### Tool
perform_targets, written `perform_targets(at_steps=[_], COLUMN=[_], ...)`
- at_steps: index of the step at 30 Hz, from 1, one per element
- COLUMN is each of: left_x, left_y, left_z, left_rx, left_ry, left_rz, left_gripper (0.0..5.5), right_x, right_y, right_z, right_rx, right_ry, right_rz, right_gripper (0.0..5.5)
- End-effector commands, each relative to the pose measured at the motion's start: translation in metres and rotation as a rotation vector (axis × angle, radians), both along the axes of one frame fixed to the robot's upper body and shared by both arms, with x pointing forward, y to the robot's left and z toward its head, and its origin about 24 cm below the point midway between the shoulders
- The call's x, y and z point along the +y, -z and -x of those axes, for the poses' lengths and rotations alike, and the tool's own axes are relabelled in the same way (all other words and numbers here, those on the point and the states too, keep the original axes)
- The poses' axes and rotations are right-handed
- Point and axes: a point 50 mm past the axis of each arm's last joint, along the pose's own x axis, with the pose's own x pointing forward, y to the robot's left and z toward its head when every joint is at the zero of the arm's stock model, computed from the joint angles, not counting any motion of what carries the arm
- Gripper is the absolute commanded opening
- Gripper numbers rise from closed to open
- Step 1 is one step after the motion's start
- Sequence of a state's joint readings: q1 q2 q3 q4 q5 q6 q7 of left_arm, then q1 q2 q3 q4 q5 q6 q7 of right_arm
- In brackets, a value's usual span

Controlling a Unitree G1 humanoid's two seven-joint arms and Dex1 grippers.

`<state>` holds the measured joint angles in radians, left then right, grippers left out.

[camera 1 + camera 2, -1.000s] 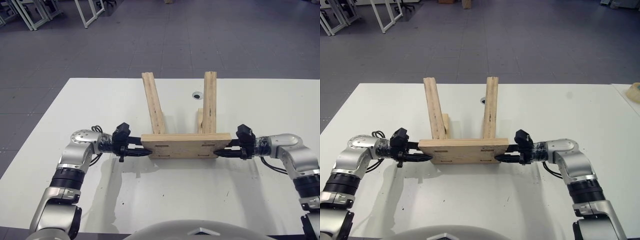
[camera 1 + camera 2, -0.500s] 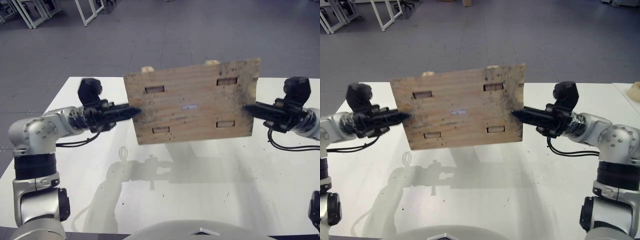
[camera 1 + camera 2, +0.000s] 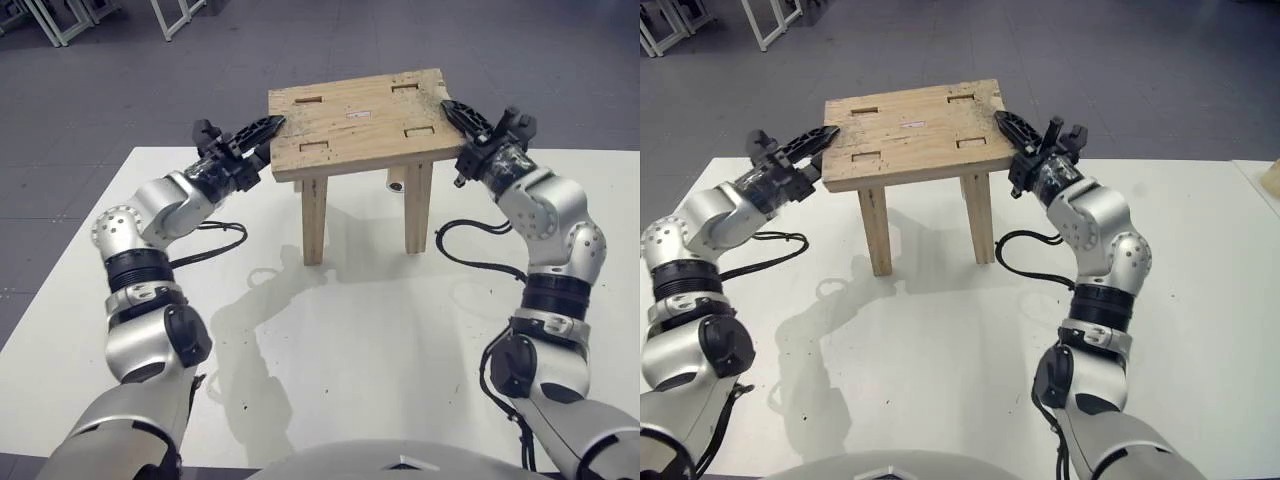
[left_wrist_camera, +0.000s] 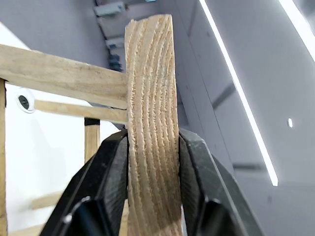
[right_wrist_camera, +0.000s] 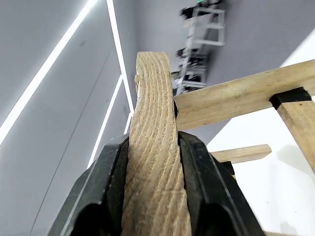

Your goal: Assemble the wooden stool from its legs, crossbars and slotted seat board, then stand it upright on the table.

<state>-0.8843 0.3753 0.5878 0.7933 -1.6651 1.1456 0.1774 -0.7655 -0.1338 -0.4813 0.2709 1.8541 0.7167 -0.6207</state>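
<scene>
Swung over since half a second ago, when its seat top faced the camera in mid-air, the pale wooden stool [image 3: 355, 150] now sits seat-up, legs pointing down; 1 second ago it lay on its side on the table. Both arms have risen and turned with it.

Its slotted seat board [image 3: 350, 118] shows 4 rectangular slots and tilts slightly, the right side a little higher. 2 front legs [image 3: 314, 220] reach down to the white table [image 3: 400, 350]; whether their feet touch the surface or hang just above it cannot be told. Crossbars [image 4: 59, 73] run under the seat between the legs.

The left gripper [image 3: 272, 124] is clamped on the seat board's left edge, its black fingers [image 4: 112, 172] pressed against both faces of the wood. The right gripper [image 3: 450, 108] pinches the opposite right edge the same way, its fingers [image 5: 202, 177] tight on the board.

The stool stands toward the table's far edge, roughly mid-width. Open white surface stretches on the near side and out to both side edges. A small round hole [image 3: 395, 186] in the tabletop shows just behind the right front leg. Beyond the far edge lies grey floor [image 3: 560, 60].
</scene>
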Motion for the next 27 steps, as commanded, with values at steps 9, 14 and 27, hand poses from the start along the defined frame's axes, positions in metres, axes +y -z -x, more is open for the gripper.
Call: perform_targets(at_steps=[9, 14, 27], left_x=[-0.019, -0.010, 0.032], left_y=[-0.019, -0.022, -0.008], left_z=[-0.012, -0.005, -0.010], left_rx=[0.163, 0.103, 0.133], left_ry=[-0.059, -0.087, -0.390], left_rz=[0.046, 0.035, -0.049], left_gripper=[3.36, 3.36, 3.36], right_x=[-0.014, -0.017, -0.058], right_y=[-0.013, -0.015, -0.001], right_z=[-0.002, -0.008, -0.030], right_rx=[-0.052, -0.092, -0.084], right_ry=[-0.232, -0.231, 0.108], right_rz=[0.011, -0.033, 0.119], right_gripper=[3.36, 3.36, 3.36])
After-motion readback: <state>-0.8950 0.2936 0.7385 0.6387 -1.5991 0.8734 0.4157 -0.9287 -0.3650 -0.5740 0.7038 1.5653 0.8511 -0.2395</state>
